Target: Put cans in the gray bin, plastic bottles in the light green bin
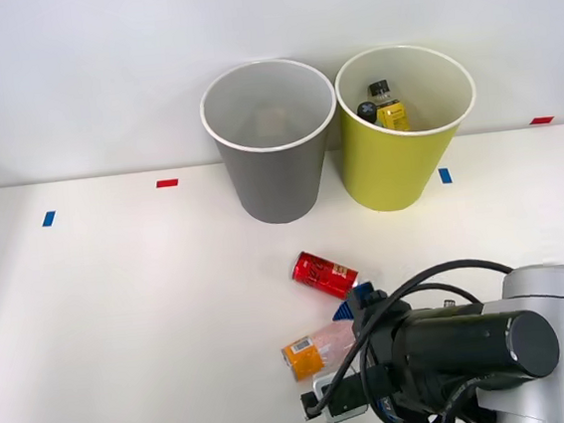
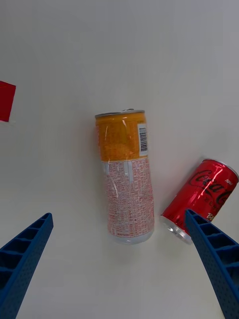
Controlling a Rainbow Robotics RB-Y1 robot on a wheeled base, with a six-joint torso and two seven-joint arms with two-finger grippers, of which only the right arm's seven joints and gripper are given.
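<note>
Right arm's tool [image 2: 119,269] hangs over the near part of the table [image 1: 122,317], fingers spread wide and holding nothing.

Pink can [image 2: 125,175] lies on its side directly below the tool, between the two fingers and not touching either. Orange band at one end, silver ends showing.

Red can [image 2: 200,199] also on its side, just beside the pink one, at an angle to it; the two ends look close but apart. One blue finger [image 2: 214,261] overlaps its lower end in the wrist view.

Gray bin [image 1: 271,142] and light green bin [image 1: 406,128] stand side by side at the far edge. Plastic bottles [image 1: 384,105] already sit in the green one; gray interior looks empty.

Judgement: both cans are likely light, thin-walled, smooth and prone to rolling. Best hold is across the mid-body of the pink can, fingers square to its long axis, with moderate squeeze to avoid denting. Risk: the finger on the red can's side may nudge it on closing.
</note>
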